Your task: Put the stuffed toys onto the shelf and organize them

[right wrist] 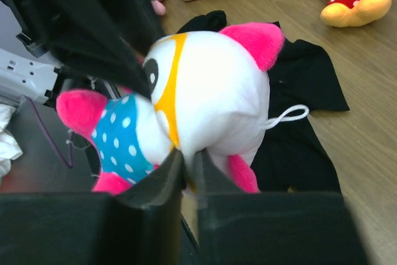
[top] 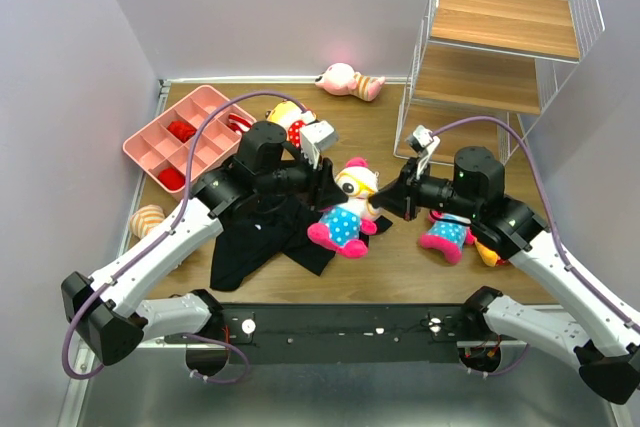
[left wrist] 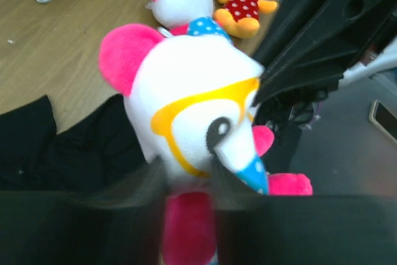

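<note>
A white-faced stuffed toy with a blue dotted body and pink limbs hangs between my two grippers over the black cloth. My left gripper has its blurred fingers closed on either side of the toy's head, a pink arm between them. From the right, my right gripper is shut on a pinch of the head's white fabric. Other stuffed toys lie about: a pale pink one by the back wall, a yellow-orange one, and a second blue-bodied one. The shelf stands at the back right.
A pink compartment tray sits at the back left. A black cloth is spread under the left arm. A striped toy lies by the left edge, and another yellow-orange toy is partly under the right arm.
</note>
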Available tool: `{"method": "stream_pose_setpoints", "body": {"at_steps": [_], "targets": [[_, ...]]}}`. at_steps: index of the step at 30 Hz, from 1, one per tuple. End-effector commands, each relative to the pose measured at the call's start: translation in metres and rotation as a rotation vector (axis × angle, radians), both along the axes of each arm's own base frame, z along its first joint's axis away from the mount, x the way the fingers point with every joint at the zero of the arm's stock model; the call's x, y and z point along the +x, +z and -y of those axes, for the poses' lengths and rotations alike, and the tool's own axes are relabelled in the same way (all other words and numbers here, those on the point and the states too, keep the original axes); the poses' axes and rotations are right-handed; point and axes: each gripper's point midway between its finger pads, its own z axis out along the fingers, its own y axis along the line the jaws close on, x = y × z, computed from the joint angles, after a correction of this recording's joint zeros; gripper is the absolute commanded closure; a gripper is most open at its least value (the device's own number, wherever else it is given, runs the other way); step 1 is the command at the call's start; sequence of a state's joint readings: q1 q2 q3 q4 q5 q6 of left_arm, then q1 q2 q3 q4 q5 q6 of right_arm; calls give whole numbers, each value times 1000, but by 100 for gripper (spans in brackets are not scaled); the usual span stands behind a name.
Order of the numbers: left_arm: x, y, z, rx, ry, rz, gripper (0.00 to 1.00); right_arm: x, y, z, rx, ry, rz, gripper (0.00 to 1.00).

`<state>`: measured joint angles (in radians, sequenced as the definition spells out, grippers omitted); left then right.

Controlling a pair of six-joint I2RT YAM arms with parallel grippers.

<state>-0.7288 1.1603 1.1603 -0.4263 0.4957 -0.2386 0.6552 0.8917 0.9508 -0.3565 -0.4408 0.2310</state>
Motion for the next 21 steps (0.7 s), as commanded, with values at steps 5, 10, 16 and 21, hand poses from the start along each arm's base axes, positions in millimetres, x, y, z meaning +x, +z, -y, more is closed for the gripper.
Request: {"method": "stream_pose_setpoints", "body": {"at_steps": [5,10,16,21], "targets": [[5,47,19,-249,114,-160,100,8,62,22,207,-272,-120,20],[35,88,10,-378,332,-190,100,-9,94,36,419,-306,-136,16],[45,137,5,-557,416,-226,100,-17,94,42,373,-266,-23,20],[52,149,3,-625,456,-249,100,-23,98,32,351,-183,25,22]]}}
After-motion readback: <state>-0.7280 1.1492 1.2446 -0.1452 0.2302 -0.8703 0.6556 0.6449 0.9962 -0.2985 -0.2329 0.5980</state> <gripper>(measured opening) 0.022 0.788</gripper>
